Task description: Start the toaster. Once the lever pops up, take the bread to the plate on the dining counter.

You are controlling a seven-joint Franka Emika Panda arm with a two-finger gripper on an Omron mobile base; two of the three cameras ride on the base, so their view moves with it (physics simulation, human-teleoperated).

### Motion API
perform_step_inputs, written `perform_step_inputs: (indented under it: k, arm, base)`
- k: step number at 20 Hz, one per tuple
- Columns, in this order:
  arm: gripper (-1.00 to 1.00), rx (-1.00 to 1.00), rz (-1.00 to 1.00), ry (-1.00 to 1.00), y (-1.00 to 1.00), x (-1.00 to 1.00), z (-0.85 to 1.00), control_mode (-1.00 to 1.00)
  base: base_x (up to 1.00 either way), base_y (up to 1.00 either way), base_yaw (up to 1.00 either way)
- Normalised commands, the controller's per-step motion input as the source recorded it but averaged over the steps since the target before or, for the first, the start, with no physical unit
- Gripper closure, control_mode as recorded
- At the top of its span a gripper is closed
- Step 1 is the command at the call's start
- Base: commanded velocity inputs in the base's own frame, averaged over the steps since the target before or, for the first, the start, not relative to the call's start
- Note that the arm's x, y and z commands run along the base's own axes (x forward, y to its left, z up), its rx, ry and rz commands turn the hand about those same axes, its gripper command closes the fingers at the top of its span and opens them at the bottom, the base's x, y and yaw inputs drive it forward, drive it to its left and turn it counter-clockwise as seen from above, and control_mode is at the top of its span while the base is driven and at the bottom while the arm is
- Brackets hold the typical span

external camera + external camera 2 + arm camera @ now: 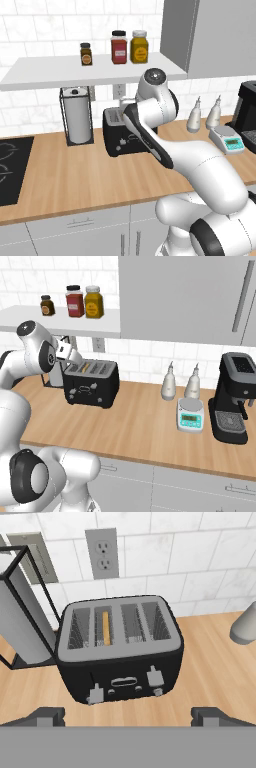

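Centre-left, left base view: toaster (120,131) on bench (65,175), behind arm | right base view: pincer (71,356) at toaster's left top | hand view: pincer spread, levers (95,693) ahead below, bread (105,628) upright in slot

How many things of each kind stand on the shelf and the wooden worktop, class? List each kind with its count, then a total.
Jars on the shelf: 3
Toaster: 1
Paper towel holder: 1
Grey bottles: 2
Kitchen scale: 1
Coffee machine: 1
Total: 9
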Motion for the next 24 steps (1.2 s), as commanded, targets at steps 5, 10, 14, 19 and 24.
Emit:
perform_step_inputs:
  k: [5, 10, 14, 19, 24]
  arm:
    - [-1.0, 0.0, 0.0, 0.0, 0.0, 0.0, 0.0, -1.0]
    - [-1.0, 0.0, 0.0, 0.0, 0.0, 0.0, 0.0, -1.0]
    - [-1.0, 0.0, 0.0, 0.0, 0.0, 0.0, 0.0, -1.0]
    - [-1.0, 0.0, 0.0, 0.0, 0.0, 0.0, 0.0, -1.0]
    - [-1.0, 0.0, 0.0, 0.0, 0.0, 0.0, 0.0, -1.0]
  base:
    - [0.0, 0.0, 0.0]
    - [0.0, 0.0, 0.0]
    - [0.0, 0.0, 0.0]
    - [0.0, 0.0, 0.0]
    - [0.0, 0.0, 0.0]
